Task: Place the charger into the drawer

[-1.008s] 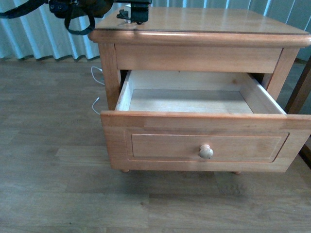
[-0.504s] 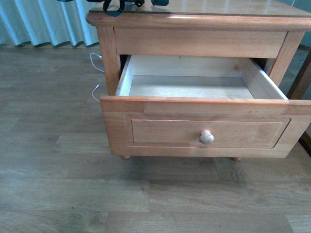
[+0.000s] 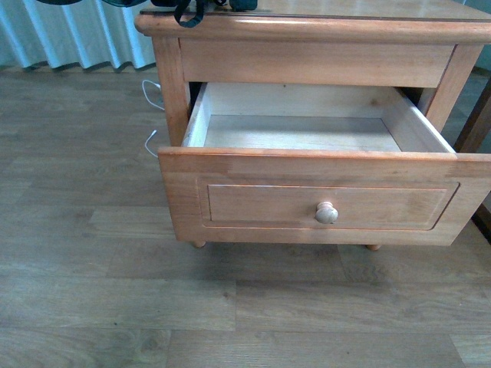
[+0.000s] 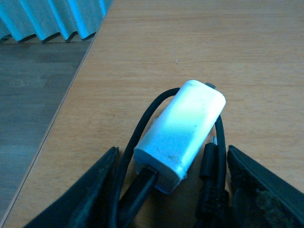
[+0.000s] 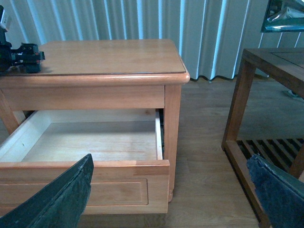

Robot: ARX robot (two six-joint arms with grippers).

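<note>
The charger (image 4: 183, 130), a white block with a black cord looped round it, lies on the nightstand's wooden top. My left gripper (image 4: 173, 190) is open, its fingers (image 4: 92, 190) on either side of the charger's near end. In the front view only a dark bit of the left arm (image 3: 184, 6) shows at the top's left corner; the charger is out of view there. The drawer (image 3: 307, 203) stands pulled out, pale inside and empty, with a round knob (image 3: 327, 212). It also shows in the right wrist view (image 5: 95, 142). My right gripper (image 5: 173, 190) is open, off to the drawer's right side.
The nightstand (image 3: 322, 46) stands on a wood-plank floor before pale blue curtains (image 3: 84, 34). A thin white cable (image 3: 151, 115) hangs at its left side. A dark wooden table frame (image 5: 266, 104) stands to the right of the nightstand.
The front view has dropped lower: the nightstand top and the left arm slid up toward the picture's edge. The drawer stays open.
</note>
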